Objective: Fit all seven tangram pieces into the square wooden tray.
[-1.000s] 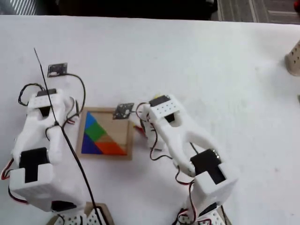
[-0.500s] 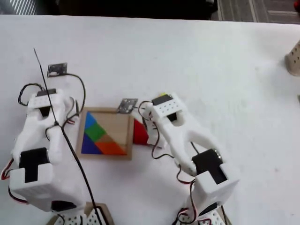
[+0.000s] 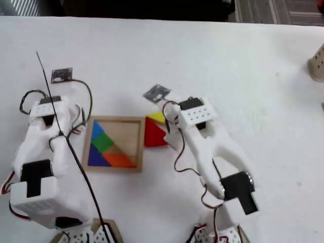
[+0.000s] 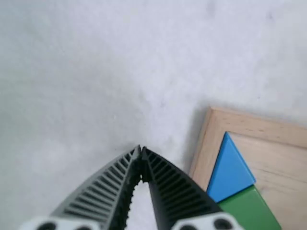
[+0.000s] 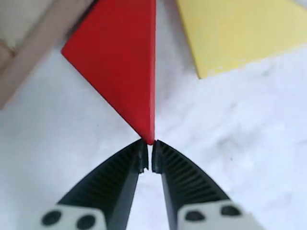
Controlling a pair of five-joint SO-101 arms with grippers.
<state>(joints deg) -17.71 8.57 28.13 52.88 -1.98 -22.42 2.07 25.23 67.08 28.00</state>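
My right gripper (image 5: 149,155) is clenched and empty, its tips at a corner of the red triangle (image 5: 124,62). This arm has drawn back from the tray (image 3: 114,120), so the red triangle and the yellow piece (image 5: 235,28) now lie uncovered just beside it, not yet fitted. My left gripper (image 4: 141,160) is clenched too.

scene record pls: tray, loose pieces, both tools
tray: blue piece, green piece, both on its left side, orange piece along its front edge; back right part bare wood
loose: red triangle beside tray's right rim; yellow piece next to it
left tool: shut, empty, over table off a tray corner
right tool: shut, tips at a red triangle corner
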